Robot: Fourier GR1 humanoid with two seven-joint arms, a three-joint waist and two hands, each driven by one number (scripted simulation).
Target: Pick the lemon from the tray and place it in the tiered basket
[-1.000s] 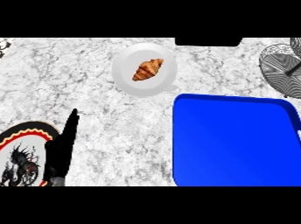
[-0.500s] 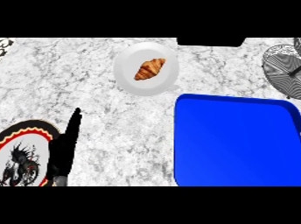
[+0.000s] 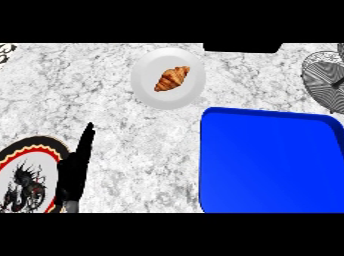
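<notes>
Lemon: not visible anywhere. No lemon on shown part of blue tray (image 3: pixel 278 165), right of left hand (image 3: pixel 75 170); you cannot tell where it sits.
Left hand: seen edge-on, fingers straight and pressed together, holding nothing. Right hand out of view.
Tiered basket (image 3: pixel 336 82): far ahead-right of hand, beyond tray.
White plate (image 3: pixel 182 97) with croissant (image 3: pixel 172 78): ahead-right of hand.
Dragon plate (image 3: pixel 35 142): just left of hand.
Handling, your guess: lemon light, firm, waxy skin, rolls easily. Wrap fingers and thumb round its middle, not pointed ends.
</notes>
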